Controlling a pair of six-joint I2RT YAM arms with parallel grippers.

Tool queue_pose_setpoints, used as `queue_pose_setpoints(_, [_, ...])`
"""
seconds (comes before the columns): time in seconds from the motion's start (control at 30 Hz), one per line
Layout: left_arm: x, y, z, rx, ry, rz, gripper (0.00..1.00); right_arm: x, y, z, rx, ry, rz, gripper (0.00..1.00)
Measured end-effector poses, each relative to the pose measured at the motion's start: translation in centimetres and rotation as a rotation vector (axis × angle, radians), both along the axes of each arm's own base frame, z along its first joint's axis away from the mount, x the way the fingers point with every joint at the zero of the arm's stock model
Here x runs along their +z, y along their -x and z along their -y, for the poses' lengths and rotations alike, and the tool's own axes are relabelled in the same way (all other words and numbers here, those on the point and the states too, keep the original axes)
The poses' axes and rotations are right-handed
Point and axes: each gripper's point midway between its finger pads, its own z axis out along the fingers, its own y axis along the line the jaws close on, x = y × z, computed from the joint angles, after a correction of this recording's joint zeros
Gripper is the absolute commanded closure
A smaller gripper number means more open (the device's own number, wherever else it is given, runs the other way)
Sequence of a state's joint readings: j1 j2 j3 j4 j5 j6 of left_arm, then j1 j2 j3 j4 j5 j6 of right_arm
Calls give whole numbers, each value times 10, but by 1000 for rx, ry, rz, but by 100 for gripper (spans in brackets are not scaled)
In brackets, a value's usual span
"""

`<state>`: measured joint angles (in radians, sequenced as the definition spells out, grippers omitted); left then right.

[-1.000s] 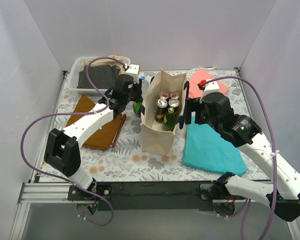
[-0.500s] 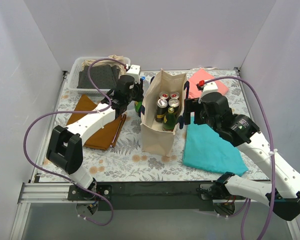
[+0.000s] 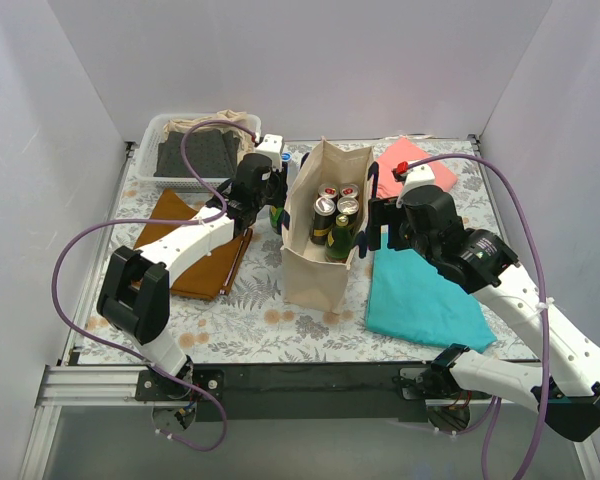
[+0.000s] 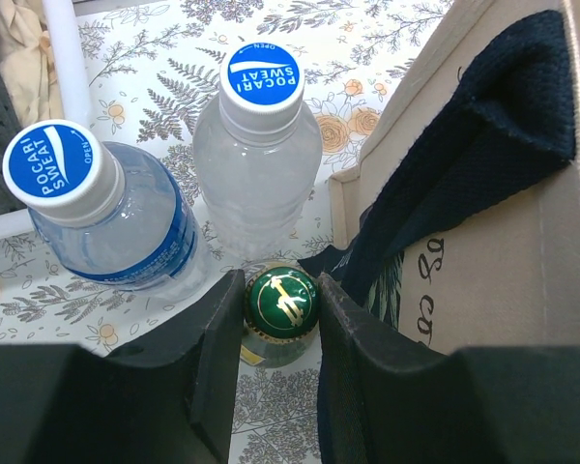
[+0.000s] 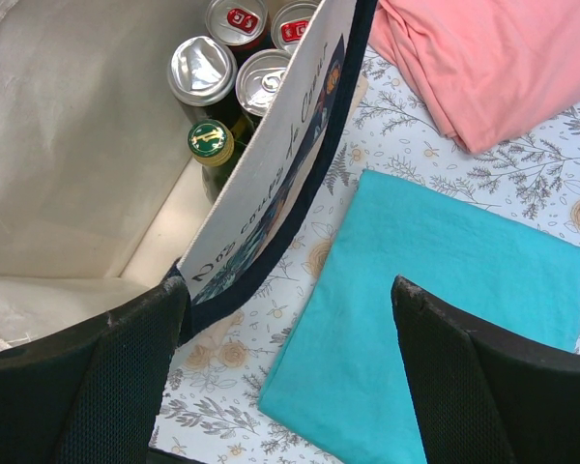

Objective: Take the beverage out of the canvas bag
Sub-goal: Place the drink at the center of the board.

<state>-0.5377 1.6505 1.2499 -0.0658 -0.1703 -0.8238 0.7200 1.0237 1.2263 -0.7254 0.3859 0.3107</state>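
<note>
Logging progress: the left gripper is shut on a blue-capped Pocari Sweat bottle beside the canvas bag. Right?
No. The left gripper is shut on the green-capped bottle, not a Pocari Sweat bottle; the left wrist view shows it, beside the canvas bag.

Shows coarse, matt beige cloth on the canvas bag (image 3: 315, 275), ribbed navy webbing on its handle (image 4: 483, 126). Gleams as bare metal on the can tops (image 5: 203, 70). Looks clear, smooth plastic on the two Pocari Sweat bottles (image 4: 256, 169), glossy on the cap of the green bottle (image 4: 280, 302). Lies soft and matt in the teal cloth (image 5: 435, 309) and pink cloth (image 5: 483, 68).
</note>
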Motion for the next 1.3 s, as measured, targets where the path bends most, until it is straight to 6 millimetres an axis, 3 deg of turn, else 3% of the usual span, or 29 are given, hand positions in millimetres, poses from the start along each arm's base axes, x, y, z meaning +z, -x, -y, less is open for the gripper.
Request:
queue_pose_setpoints(0.07, [0,0,0,-2,1,-1,99,0,0,0,0,0,0,9])
queue_pose_setpoints(0.53, [0,1,2,-8,8,-4,59,-1,0,0,0,1,-2,9])
queue_pose_setpoints(0.7, [14,-6,7,-9,46,49,46,-5,1,1,0,7,-9,9])
queue_pose_setpoints(1.1, [24,-2,4,-5,52,57,38,-5,1,1,0,5,-7,9])
queue_pose_setpoints(1.3, [64,8,-6,8,66,106,37,-5,1,1,0,5,-7,9])
